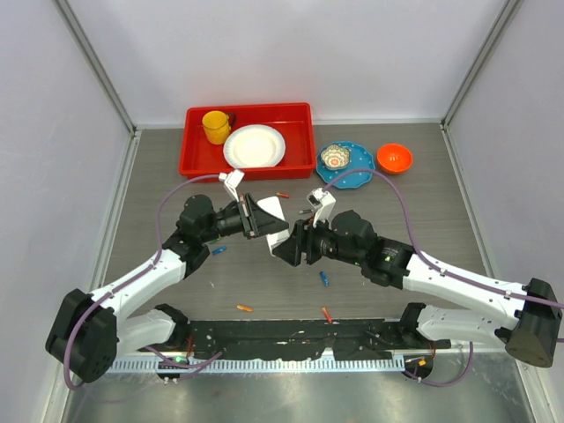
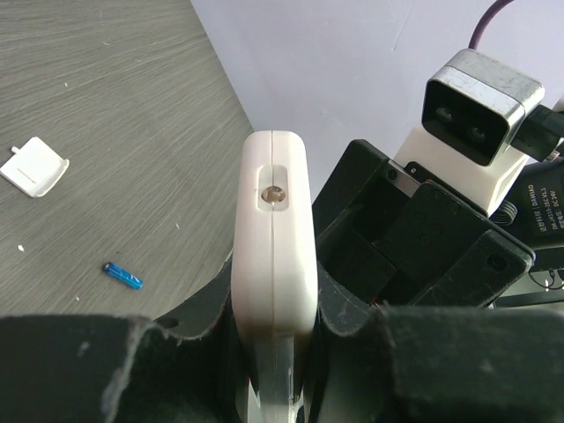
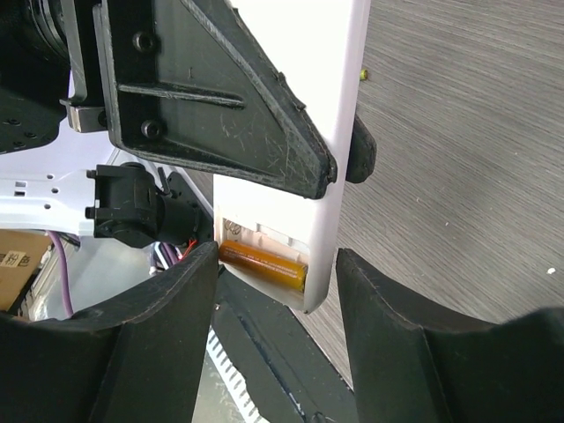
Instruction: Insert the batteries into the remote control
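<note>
1. One orange battery (image 3: 264,264) sits in the open compartment at the low end of the remote control (image 3: 339,132). I can't tell if it's fully seated against the contacts.
2. Left gripper (image 2: 275,330): jaws clenched on the remote control, holding it edge-on in the air above the tabletop (image 2: 106,88).
3. Right gripper (image 3: 278,273): jaws spread and released, one on each side of the compartment end. As far as I can see they're gripping nothing.
4. Spares lie loose on the tabletop. A blue battery (image 1: 324,278) is near the right gripper, a second blue battery (image 1: 218,250) is by the left arm, and a loose orange battery (image 1: 244,307) is nearer the bases. The white battery cover (image 2: 33,166) lies flat, well apart.
5. My worries:
   - If that battery isn't clicked in, it could slide out, since the remote control hangs tilted.
   - If I back the right jaws out crooked, a finger could clip the remote's edge and twist it in the left grip.
   - Those slim cylinders will probably roll away if I come down off-centre.
</note>
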Action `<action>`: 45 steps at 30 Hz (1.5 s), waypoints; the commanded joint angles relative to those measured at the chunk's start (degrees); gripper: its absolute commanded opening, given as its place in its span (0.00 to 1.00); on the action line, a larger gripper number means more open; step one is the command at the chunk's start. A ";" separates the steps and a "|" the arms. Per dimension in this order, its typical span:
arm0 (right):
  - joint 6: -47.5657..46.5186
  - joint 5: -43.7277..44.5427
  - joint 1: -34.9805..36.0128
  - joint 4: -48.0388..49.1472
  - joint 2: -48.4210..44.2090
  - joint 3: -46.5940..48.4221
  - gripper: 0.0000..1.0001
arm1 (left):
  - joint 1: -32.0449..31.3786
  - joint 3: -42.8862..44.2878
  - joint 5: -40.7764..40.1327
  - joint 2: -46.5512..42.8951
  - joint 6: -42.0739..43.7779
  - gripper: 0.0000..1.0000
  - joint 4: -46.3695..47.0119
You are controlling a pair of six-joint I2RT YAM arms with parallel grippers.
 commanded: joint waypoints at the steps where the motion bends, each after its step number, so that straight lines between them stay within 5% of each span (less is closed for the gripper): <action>1: -1.34 0.76 -0.35 -0.71 0.09 2.09 0.61 | -0.09 2.42 -0.27 -0.86 0.74 0.00 1.24; 24: 0.68 -1.61 -0.61 4.65 -1.93 2.00 0.80 | -0.17 1.46 -0.62 -0.25 1.70 0.00 0.71; 32: 5.33 6.10 -0.78 9.48 -7.47 -4.50 0.80 | -0.18 0.41 -2.81 -0.86 1.27 0.00 2.37; 45: 6.13 4.28 -0.96 10.28 -4.40 -6.35 0.74 | -0.09 -0.56 -4.31 -0.69 -1.46 0.00 7.74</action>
